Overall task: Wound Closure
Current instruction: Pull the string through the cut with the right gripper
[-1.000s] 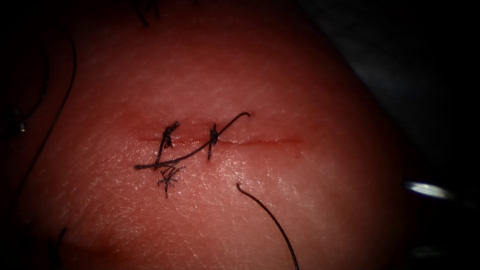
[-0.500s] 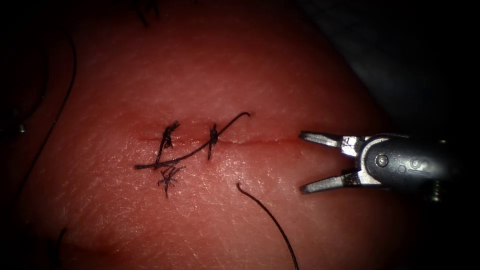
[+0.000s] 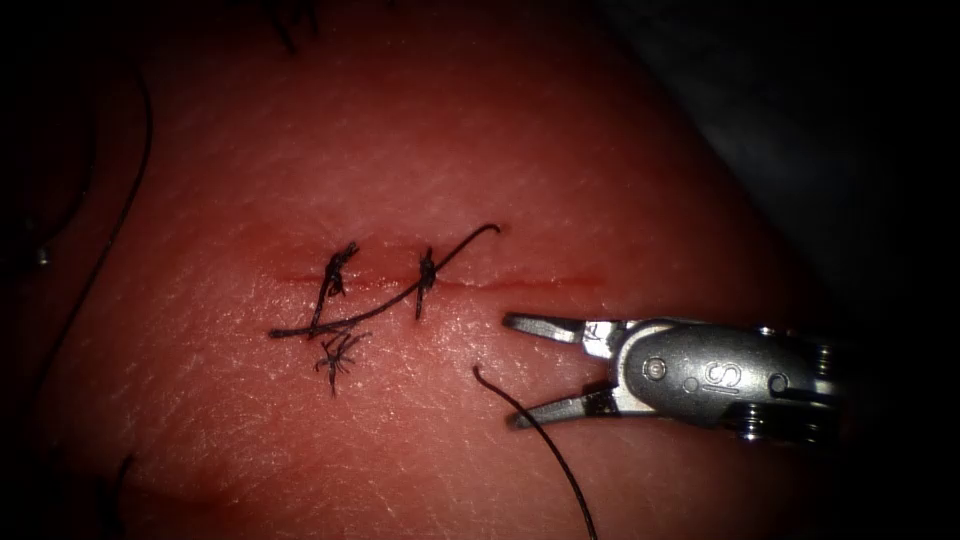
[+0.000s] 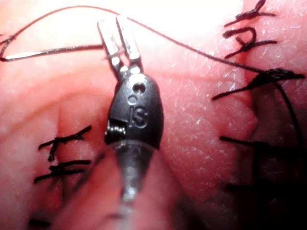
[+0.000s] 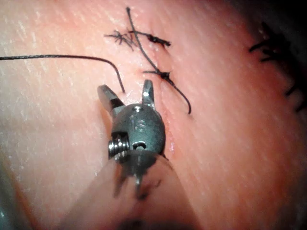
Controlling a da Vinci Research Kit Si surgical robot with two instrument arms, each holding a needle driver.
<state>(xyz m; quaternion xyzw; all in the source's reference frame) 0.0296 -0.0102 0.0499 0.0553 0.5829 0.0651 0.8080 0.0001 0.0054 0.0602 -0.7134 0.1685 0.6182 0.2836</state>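
Two stitches (image 3: 427, 272) close the cut's (image 3: 540, 284) left part. Lower right, the right end effector (image 3: 510, 370) gapes empty astride the loose thread (image 3: 565, 470), seemingly to take it. The left end effector (image 4: 112, 21) clamps what looks like the needle's (image 4: 48, 51) end, seemingly out of the tissue.

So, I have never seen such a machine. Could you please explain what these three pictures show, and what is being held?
This is a surgical practice robot with two thin arms, each ending in a small tool with two jaws. It is closing a cut in a piece of pork, the tissue.

The endoscope view looks down on the wound. The other two views come from cameras riding on each arm.

Two dark stitches already cross the left part of the cut. A loose thread lies below it.

The right tool comes in from the right, just below the cut, with its jaws open and holding nothing.

The left tool holds the curved needle near one end. The needle appears to lie over the tissue, not in it.
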